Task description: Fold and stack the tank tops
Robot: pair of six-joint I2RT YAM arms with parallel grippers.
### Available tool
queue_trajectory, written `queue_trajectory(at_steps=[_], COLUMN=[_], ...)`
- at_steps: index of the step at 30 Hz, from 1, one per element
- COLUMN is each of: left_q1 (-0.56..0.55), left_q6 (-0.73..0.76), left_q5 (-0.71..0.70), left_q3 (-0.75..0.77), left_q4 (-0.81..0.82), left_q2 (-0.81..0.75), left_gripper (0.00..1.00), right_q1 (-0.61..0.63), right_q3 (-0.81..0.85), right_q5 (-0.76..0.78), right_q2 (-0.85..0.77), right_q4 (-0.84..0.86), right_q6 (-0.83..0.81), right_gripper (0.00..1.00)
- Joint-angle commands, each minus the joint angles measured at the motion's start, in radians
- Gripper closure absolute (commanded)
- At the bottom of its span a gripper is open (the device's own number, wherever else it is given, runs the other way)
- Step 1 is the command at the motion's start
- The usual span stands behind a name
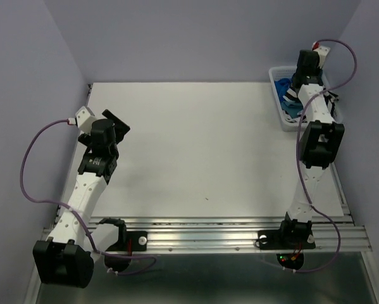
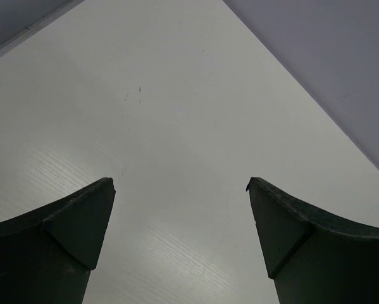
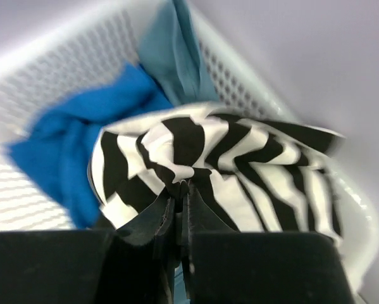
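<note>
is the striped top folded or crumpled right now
Crumpled, not folded. The right wrist view shows the striped top bunched in wrinkles inside the basket, with the right gripper pinched shut on it.

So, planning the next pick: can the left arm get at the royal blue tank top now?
Probably not: the royal blue tank top lies in the white lattice basket at the far right corner, across the table from the left gripper, and the right arm hangs over that basket.
</note>
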Motion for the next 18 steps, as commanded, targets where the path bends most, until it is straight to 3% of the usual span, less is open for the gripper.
queue_trajectory(at_steps=[1,10,18], left_q1=[0.004,0.004,0.004], left_q6=[0.011,0.019,0.016], left_q5=[-0.01,-0.013,-0.002], left_q3=[0.037,0.038,0.034], left_q4=[0.042,0.052,0.062], left_q2=[-0.027,-0.012,-0.013], left_gripper=[0.01,0.01,0.01], right_q1=[-0.003,0.01,0.019], right_q3=[-0.017,-0.162,0.074], right_q5=[-0.08,-0.173,-0.267], right_q2=[-0.174,-0.3,-0.317], right_q4=[0.117,0.245,0.225], right_q6=[0.041,0.073,0.056], right_gripper=[0.99,0.99,0.99])
